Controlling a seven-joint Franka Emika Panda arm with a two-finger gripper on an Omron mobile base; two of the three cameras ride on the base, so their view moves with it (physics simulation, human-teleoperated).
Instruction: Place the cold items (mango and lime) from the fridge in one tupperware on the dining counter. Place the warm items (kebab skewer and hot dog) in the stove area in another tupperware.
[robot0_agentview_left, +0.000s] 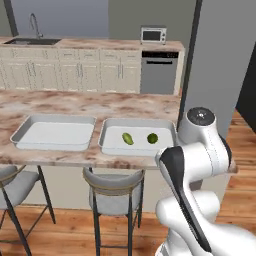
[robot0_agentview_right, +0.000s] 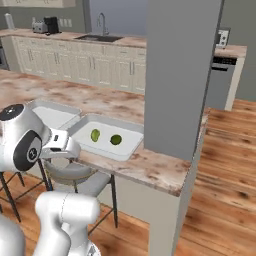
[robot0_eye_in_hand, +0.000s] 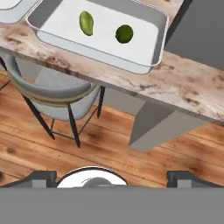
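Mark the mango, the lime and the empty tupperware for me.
mango (robot0_agentview_left: 128, 138), left base view, middle of the fruit.
lime (robot0_agentview_left: 152, 138), left base view, middle of the ball.
empty tupperware (robot0_agentview_left: 55, 132), left base view, bare floor of the tray.

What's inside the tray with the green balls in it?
The right tupperware on the dining counter holds two fruits lying apart: the paler mango and the darker lime. Its floor is otherwise bare; nothing covers them.
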